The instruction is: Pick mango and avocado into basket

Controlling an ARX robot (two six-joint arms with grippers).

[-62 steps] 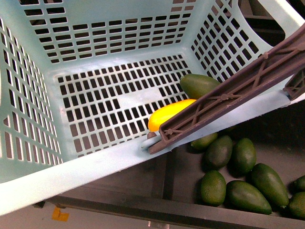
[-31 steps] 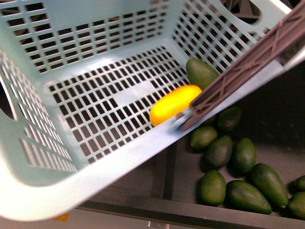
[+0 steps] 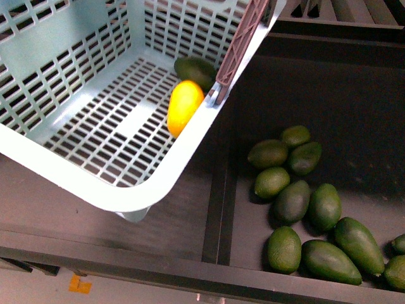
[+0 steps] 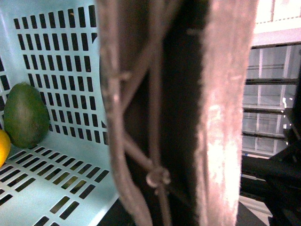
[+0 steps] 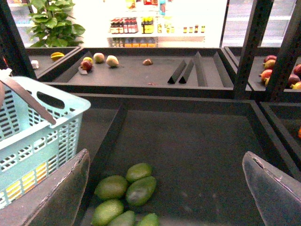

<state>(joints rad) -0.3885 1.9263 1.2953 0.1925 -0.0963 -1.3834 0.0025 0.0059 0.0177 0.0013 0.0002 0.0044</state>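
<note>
The basket (image 3: 120,196) is being carried tilted by its brown handle (image 4: 160,113), apparently clamped by the left gripper, whose jaws cannot be seen. The mango (image 3: 184,106) and avocado (image 3: 195,68) are lying inside against the wall beneath that handle. The basket is best being kept level and moved slowly so neither fruit rolls out, while the right gripper (image 5: 167,188), spread wide and empty, is being held beside the basket above the loose avocados (image 5: 127,188).

Before me: dark bin (image 3: 354,114) holding a loose cluster of green avocados (image 3: 297,202). Beyond it, a further tray (image 5: 141,75) with scattered fruit; a leafy plant (image 5: 54,23); bottle shelves (image 5: 150,26).
</note>
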